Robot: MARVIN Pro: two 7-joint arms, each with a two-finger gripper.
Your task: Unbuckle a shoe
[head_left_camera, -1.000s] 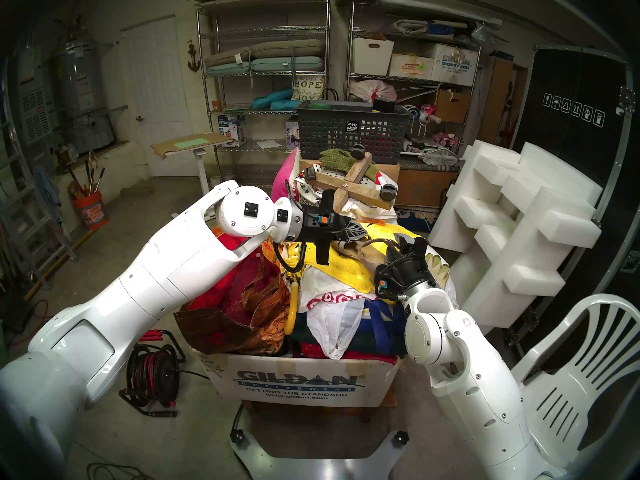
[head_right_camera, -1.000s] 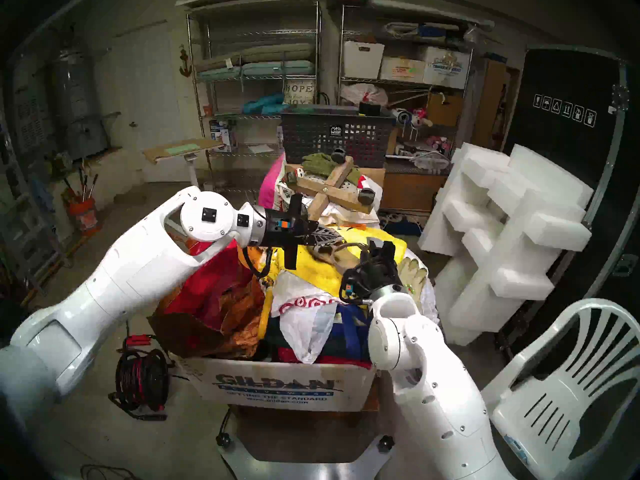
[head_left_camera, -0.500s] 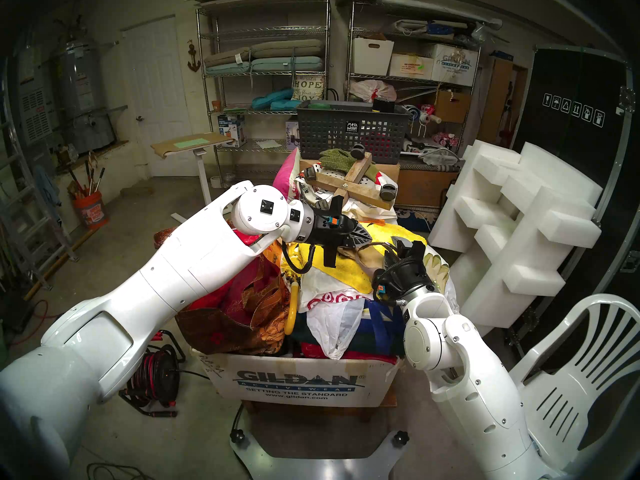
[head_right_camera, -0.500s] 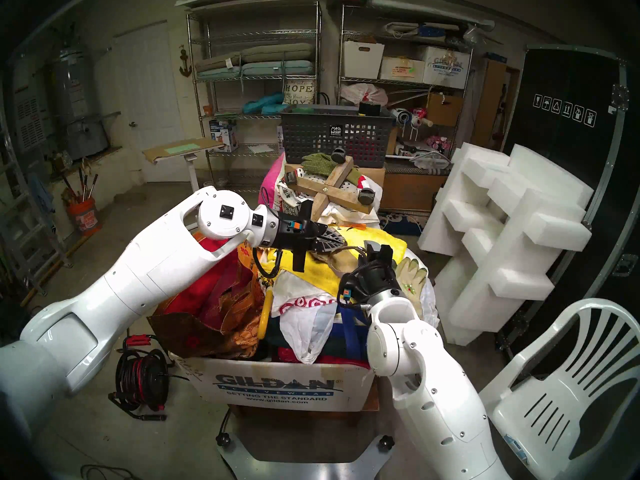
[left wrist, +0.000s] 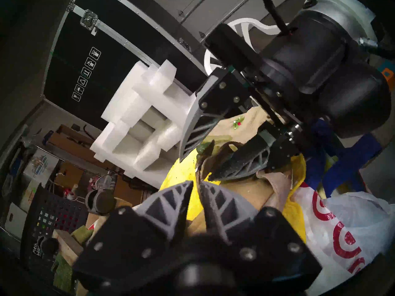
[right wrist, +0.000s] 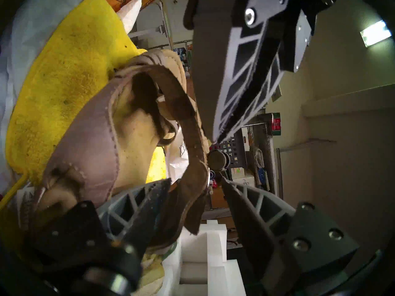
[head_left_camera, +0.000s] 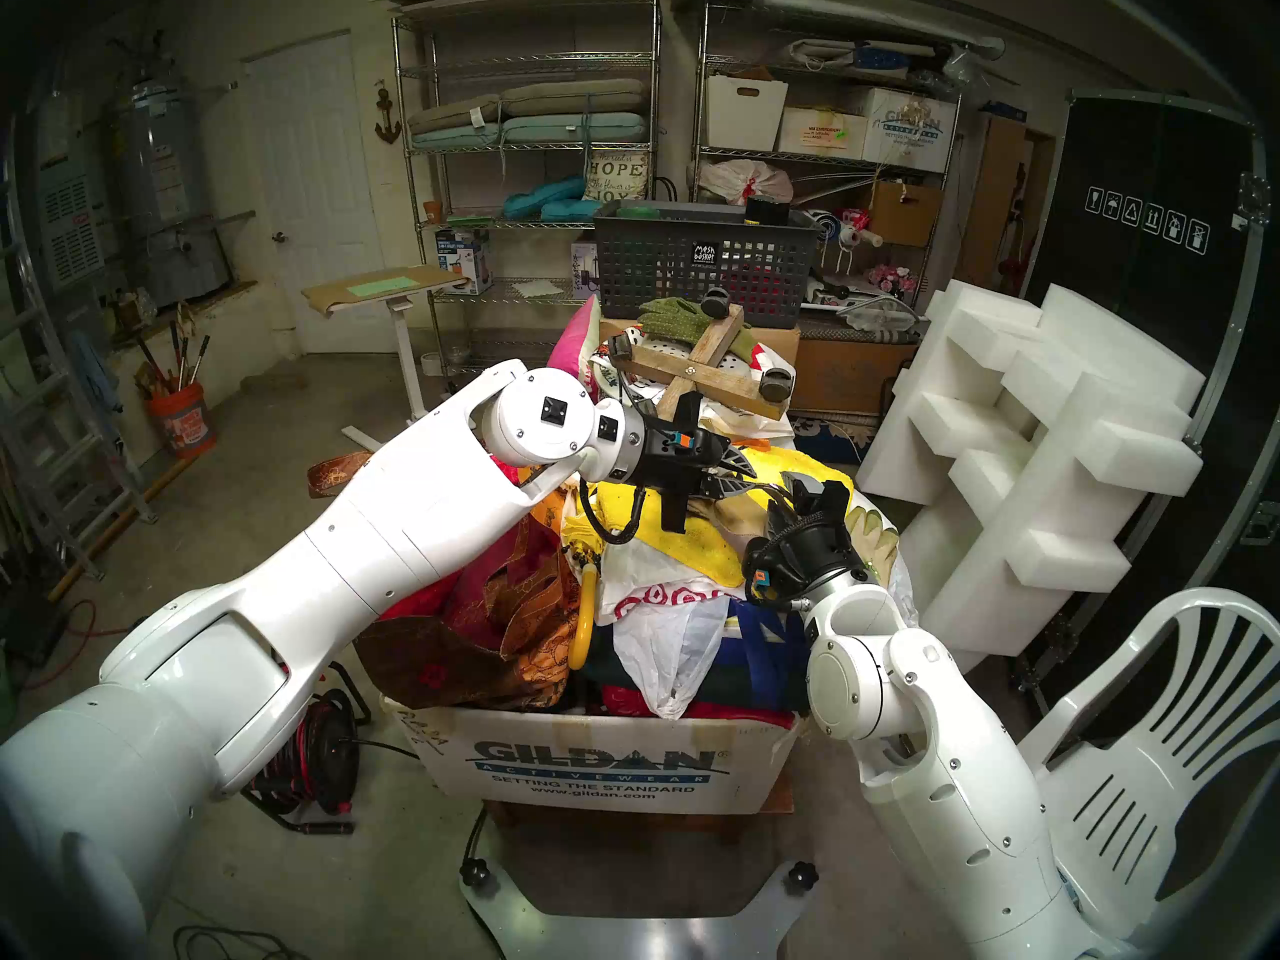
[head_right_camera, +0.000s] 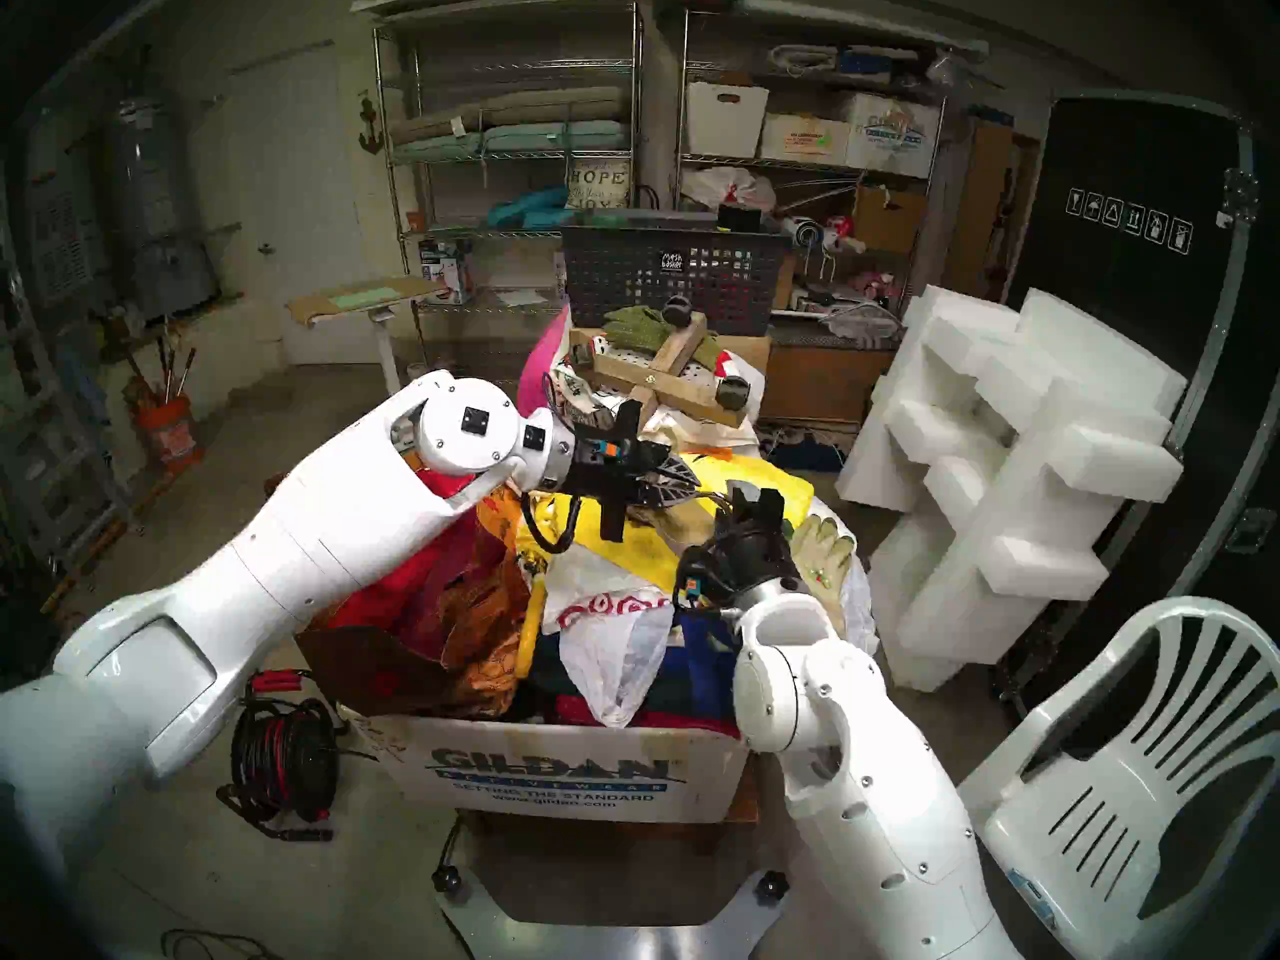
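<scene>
Two glossy white, rounded plastic arm shells dotted with small silver screws. Round white wrist joint (head_left_camera: 541, 418) bearing square black caps, behind a silver collar. Black gripper bodies with orange-and-blue connectors and looping black cables (head_left_camera: 601, 522). Grey ribbed, triangular-lattice fingers (left wrist: 171, 200) bolted to black plates by silver screws.

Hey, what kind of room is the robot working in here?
Most likely a home garage or storage room: a water heater stands by the wall, wire shelves hold cushions and boxes, and a ladder leans over a bare concrete floor.
</scene>
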